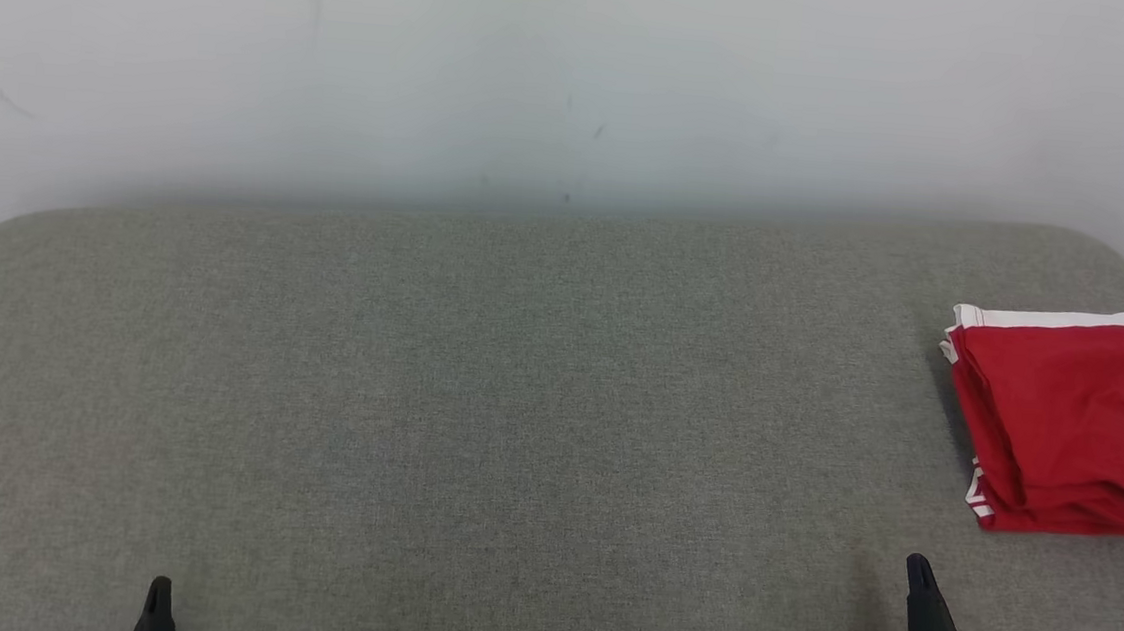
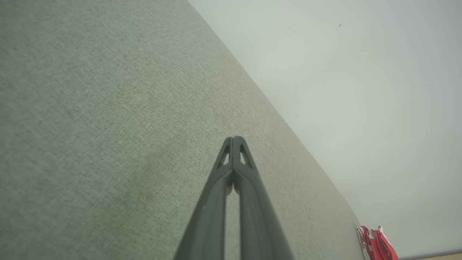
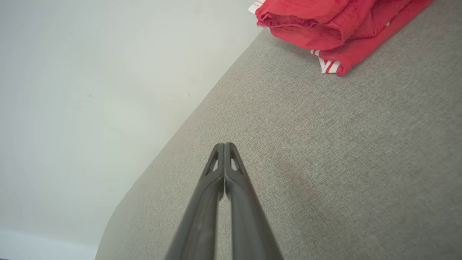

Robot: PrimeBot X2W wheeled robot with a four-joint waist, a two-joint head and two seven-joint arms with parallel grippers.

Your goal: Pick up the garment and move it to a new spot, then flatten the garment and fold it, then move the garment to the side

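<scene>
Fingers on the left gripper (image 2: 234, 139) and right gripper (image 3: 224, 145) are pressed together, holding nothing, above the bench (image 1: 515, 402). A folded red garment (image 1: 1065, 425) lies at its right edge.

Jaws pressed together: left gripper (image 1: 158, 587), right gripper (image 1: 920, 564).

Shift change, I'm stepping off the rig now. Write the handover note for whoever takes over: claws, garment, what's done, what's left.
Left claw: shut, empty, over the bare grey fabric surface.
Right claw: shut, empty, near the red garment but apart from it.
Garment: folded into a compact stack with white trim showing, lying at the robot's right end of the surface.
Done: by the look of it, flattening, folding and moving aside.
Left: probably nothing. Check the fold, since the garment's right edge runs out of the head view.
</scene>
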